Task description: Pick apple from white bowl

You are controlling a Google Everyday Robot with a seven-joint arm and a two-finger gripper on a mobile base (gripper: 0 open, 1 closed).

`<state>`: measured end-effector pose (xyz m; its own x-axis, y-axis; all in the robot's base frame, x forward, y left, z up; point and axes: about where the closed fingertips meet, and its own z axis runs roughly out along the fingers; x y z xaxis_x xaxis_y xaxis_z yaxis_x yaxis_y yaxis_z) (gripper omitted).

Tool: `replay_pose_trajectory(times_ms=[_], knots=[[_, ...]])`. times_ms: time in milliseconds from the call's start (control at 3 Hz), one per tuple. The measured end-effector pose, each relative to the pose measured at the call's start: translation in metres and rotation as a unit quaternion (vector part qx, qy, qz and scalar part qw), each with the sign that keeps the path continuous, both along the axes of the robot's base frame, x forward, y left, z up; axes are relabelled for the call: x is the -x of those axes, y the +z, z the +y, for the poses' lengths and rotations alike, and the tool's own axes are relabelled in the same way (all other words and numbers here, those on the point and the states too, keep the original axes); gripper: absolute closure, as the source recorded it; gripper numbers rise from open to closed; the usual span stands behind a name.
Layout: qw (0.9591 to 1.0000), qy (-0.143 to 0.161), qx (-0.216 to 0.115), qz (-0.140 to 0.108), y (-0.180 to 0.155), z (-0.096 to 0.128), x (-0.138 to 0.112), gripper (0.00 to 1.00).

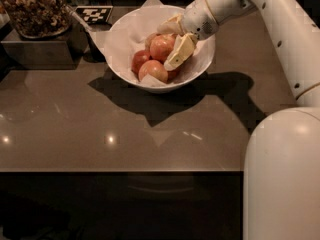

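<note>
The white bowl [199,70] stands at the back middle of the brown table, lined with white paper whose corner [150,1] sticks up. It holds several apples. The apple [161,47], red-orange and the largest, lies on top. My gripper [171,46] reaches in from the right. Its pale fingers [180,50] sit on either side of the apple, still open. A smaller red apple [140,60] and a paler apple [153,70] lie lower in the bowl.
A container of brown snacks [31,9] sits on a metal box [40,50] at the back left. A black-and-white marker tag [95,14] lies behind the bowl. My white arm [287,29] and body [282,174] fill the right side. The table's front edge [120,171] is near.
</note>
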<state>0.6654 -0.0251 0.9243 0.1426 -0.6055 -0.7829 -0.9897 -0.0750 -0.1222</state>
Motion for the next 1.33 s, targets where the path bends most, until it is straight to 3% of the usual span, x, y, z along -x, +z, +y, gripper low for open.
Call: replay_pose_trajectory(times_ms=[333,1333], knots=[[1.0000,-0.003,0.002,0.001,-0.006,-0.002,0.000,0.15],[0.9992,-0.025,0.001,-0.031,0.005,-0.016,0.010,0.81]])
